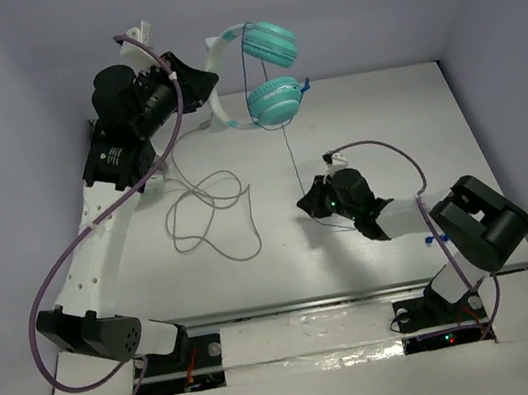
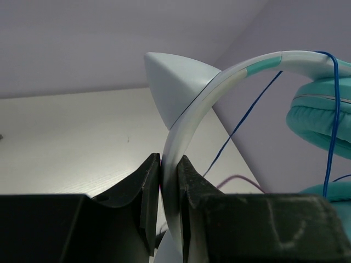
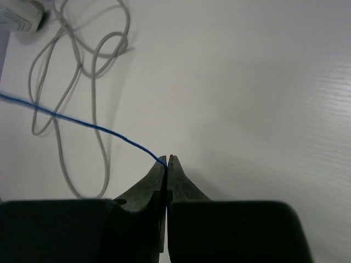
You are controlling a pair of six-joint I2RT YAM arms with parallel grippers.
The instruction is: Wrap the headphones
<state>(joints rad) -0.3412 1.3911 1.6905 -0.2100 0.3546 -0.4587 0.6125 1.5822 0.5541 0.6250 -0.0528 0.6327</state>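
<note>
The headphones have two teal ear cups (image 1: 267, 47) and a white headband (image 1: 220, 98), and are held up above the far part of the table. My left gripper (image 1: 203, 84) is shut on the headband (image 2: 230, 76), with the band pinched between its jaws (image 2: 169, 160). One teal cup (image 2: 321, 118) shows at the right of the left wrist view. The thin blue cable (image 1: 289, 148) loops over the cups and runs down taut to my right gripper (image 1: 304, 201). The right gripper (image 3: 167, 159) is shut on the blue cable (image 3: 82, 123) at its fingertips, low over the table. The blue plug is visible at the lower cup.
A loose grey cable (image 1: 207, 209) lies coiled on the white table (image 1: 394, 125) left of the right gripper; it also shows in the right wrist view (image 3: 98, 137). A white-grey piece (image 3: 22, 16) lies at its far end. Grey walls enclose the table.
</note>
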